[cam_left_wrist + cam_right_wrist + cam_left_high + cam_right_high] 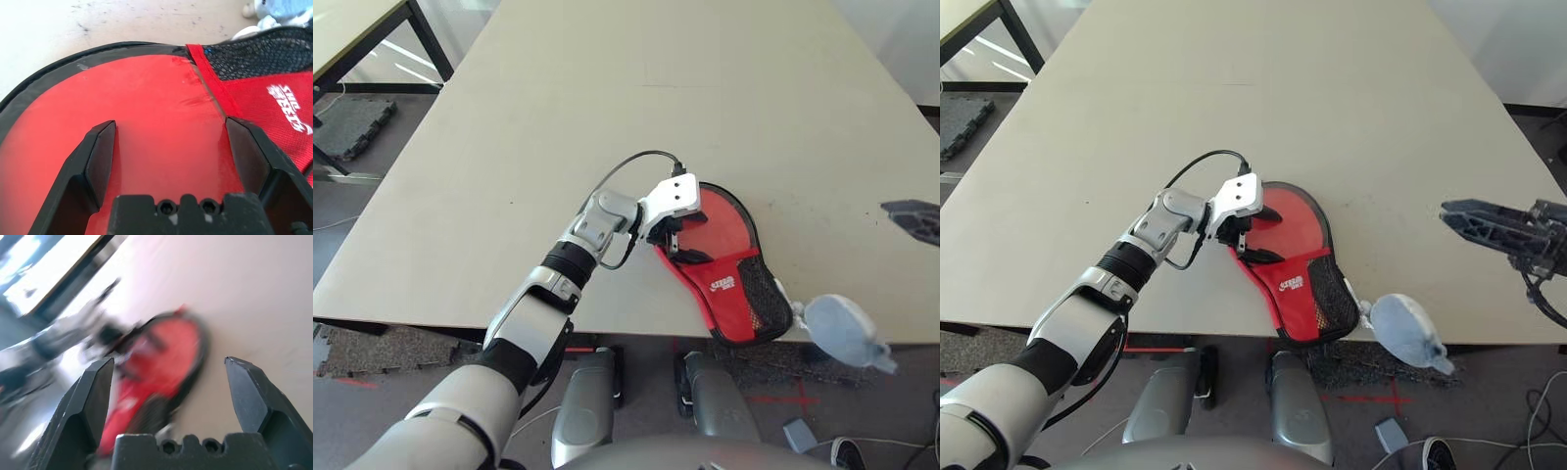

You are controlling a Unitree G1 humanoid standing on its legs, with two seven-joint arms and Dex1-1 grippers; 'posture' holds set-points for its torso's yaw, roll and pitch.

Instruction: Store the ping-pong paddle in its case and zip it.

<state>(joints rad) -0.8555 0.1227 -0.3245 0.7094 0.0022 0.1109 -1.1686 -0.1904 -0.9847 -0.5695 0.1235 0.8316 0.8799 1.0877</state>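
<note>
The case (729, 284) lies flat at the table's front edge, red side up, with its black mesh pocket (764, 289) and white-logo panel nearest me. Inside its black zip edging shows a smooth round red face (146, 98). I cannot tell whether that is the ping-pong paddle's rubber or the case's own red side, and no handle shows. My left gripper (674, 245) hovers low over that red face, open, its two fingers (100, 156) spread with nothing between them. My right gripper (1451, 215) hangs open above bare table, well to the case's right.
A pale grey-white oval pouch (842, 328) on a white cord overhangs the table's front edge just right of the case. The wide beige table (636, 108) stretches away behind it. A second table (352, 29) stands at the far left.
</note>
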